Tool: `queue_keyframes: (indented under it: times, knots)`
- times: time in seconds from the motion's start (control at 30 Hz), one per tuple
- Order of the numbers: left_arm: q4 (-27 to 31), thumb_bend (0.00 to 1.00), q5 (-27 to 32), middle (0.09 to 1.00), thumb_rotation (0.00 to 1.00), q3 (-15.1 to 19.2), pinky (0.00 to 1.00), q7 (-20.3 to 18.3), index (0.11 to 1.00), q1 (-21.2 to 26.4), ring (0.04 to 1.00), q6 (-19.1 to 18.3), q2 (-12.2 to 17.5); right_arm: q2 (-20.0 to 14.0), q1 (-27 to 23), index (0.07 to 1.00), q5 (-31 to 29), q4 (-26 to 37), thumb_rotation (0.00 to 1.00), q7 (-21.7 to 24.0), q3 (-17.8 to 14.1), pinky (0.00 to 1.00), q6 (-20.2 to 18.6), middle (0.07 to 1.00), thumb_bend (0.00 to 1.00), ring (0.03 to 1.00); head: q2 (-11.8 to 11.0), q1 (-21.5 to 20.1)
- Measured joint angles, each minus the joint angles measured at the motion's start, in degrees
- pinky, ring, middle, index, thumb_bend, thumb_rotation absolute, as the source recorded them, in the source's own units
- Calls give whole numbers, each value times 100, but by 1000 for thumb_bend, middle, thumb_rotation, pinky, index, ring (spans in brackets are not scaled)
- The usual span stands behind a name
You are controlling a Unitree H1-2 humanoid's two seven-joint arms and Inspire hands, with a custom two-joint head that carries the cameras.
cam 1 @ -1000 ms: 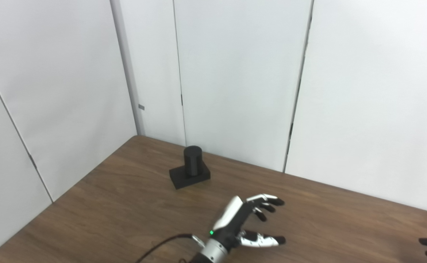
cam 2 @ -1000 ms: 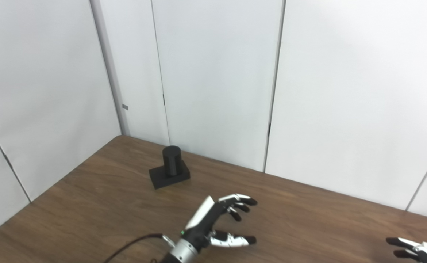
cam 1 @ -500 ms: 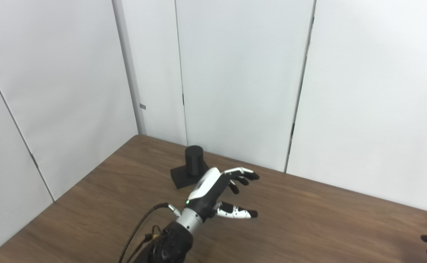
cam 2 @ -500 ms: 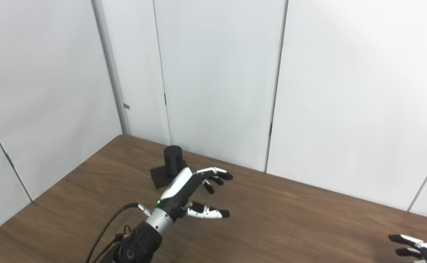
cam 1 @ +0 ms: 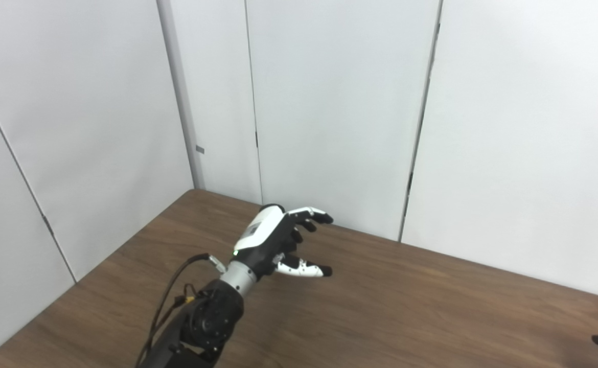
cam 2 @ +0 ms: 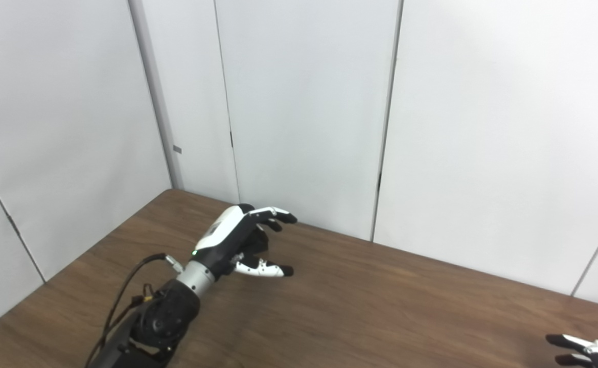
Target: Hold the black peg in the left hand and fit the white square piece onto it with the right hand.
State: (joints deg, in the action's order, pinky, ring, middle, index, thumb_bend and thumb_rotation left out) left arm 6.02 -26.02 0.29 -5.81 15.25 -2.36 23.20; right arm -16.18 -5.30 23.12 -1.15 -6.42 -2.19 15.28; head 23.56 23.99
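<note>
My left hand [cam 1: 278, 240] is open, fingers and thumb spread, at the back left of the brown table [cam 1: 406, 306]. It covers the black peg on its black base; only a dark sliver of the peg's top [cam 1: 272, 206] shows above the back of the hand. I cannot tell whether the hand touches the peg. Only the fingertips of my right hand [cam 2: 582, 348] show at the bottom right corner, stretched out low over the table and holding nothing. No white square piece is in view.
White wall panels [cam 1: 329, 102] stand close behind the table's far edge and along its left side. A black cable [cam 1: 168, 291] runs along my left forearm.
My left hand has moved from the middle of the table up and to the left, to the black peg, and now hides it. The right hand has stayed at the bottom right corner.
</note>
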Motion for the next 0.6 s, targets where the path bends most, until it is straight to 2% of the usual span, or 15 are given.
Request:
queue_keyframes:
  times: [0.13,0.27,0.5,0.6]
  knots:
    - [58,854,-34,784,137,67,651,-75,741,94,753,-132,185,44,-1,676,-8,2,27,0,1,460,-1,729,564,650,-9,-26]
    - [139,841,-54,833,116,208,603,-132,754,259,798,-227,394,137,-18,671,-6,8,8,0,11,467,0,727,561,653,-18,0]
    - [188,831,-343,849,166,318,680,-106,760,348,831,-402,508,123,-50,670,-20,-25,0,1,3,455,14,725,566,647,0,26]
    - [181,840,-519,851,186,327,678,-100,754,372,838,-473,529,112,-50,670,-25,-37,2,1,-3,452,14,721,568,638,35,18]
